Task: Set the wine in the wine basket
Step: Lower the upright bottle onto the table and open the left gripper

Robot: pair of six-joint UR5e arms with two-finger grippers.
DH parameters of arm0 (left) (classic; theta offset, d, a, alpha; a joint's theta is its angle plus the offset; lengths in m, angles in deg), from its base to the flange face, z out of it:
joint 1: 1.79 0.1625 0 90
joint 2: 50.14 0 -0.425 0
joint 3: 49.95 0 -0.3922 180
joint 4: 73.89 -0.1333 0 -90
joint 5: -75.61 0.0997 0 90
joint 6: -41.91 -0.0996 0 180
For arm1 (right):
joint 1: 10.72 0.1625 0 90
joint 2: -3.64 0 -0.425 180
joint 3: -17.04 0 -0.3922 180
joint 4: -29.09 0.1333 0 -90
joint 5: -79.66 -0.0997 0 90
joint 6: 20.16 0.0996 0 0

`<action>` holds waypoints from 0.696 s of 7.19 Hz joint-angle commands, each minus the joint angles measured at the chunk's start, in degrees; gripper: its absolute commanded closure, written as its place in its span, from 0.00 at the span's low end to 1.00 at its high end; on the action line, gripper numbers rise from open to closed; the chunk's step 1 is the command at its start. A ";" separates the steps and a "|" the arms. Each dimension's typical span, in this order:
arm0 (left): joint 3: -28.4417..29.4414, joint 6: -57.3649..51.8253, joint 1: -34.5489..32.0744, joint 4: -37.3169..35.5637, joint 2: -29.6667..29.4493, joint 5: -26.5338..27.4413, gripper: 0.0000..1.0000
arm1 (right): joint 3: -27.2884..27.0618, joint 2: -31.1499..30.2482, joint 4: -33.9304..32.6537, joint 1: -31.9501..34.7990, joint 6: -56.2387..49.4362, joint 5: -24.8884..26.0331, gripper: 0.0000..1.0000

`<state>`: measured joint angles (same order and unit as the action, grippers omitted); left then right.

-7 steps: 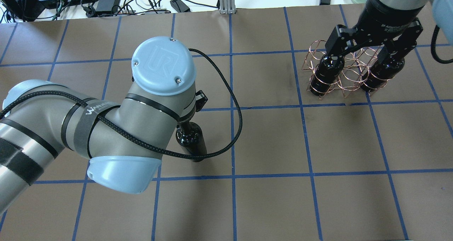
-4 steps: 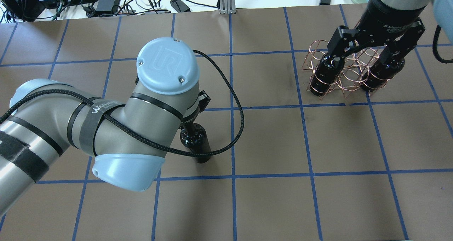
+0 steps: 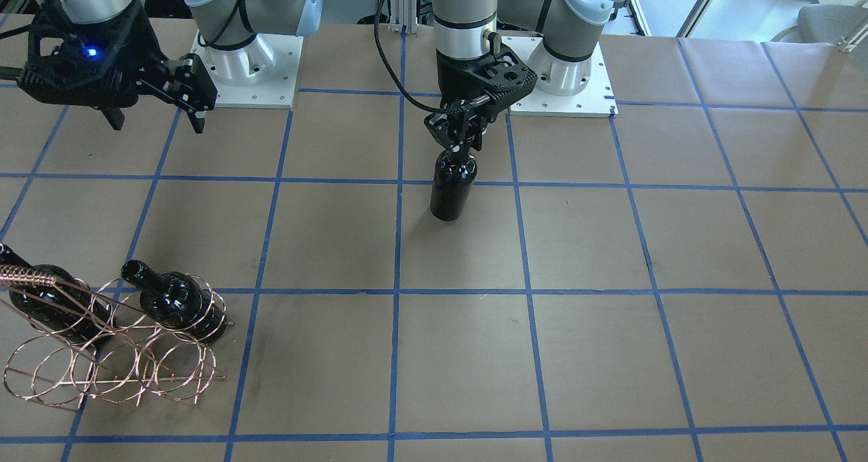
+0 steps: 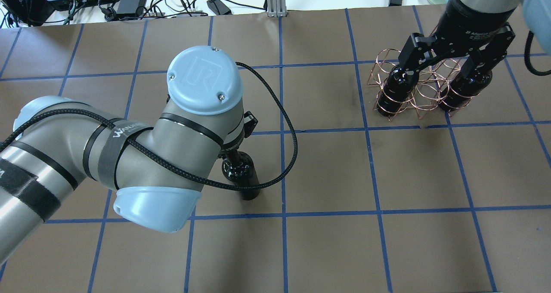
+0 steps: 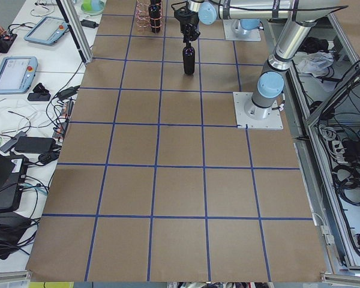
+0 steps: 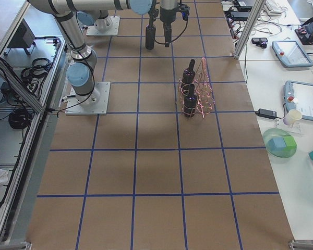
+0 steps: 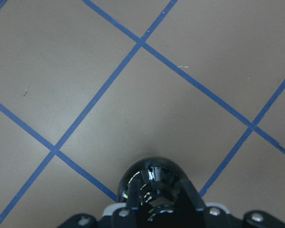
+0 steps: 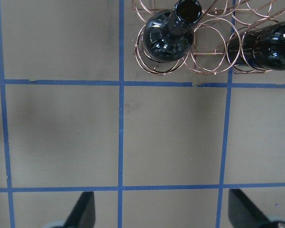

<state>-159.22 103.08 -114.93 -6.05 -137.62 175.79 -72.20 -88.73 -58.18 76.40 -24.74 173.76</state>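
Observation:
My left gripper [image 3: 462,143] is shut on the neck of a near-black wine bottle [image 3: 453,190] and holds it upright over the middle of the table. The bottle also shows in the overhead view [image 4: 242,176] and its shoulder in the left wrist view [image 7: 153,183]. The copper wire wine basket [image 3: 102,363] stands at the far right of the overhead view [image 4: 424,101]. Two look-alike bottles [image 3: 178,304] [image 3: 49,300] stand in it. My right gripper [image 3: 152,109] is open and empty, high above the table beside the basket [image 8: 210,59].
The brown paper table cover [image 4: 327,241] carries a grid of blue tape lines. Cables and power bricks [image 4: 129,0] lie beyond the far edge. The arms' white base plates [image 3: 563,89] sit at the robot's side.
My left arm has carried the bottle a little to the right and slightly nearer in the overhead view. The right gripper has stayed open beside the basket and barely shifted.

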 commanded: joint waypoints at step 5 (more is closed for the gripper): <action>-0.15 -0.25 -1.11 0.36 -0.68 0.28 1.00 | 0.02 0.00 -4.56 -0.02 0.19 -0.67 0.00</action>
<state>-159.31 102.91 -115.96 -5.85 -138.26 176.04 -72.17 -88.73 -60.74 76.38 -24.90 173.23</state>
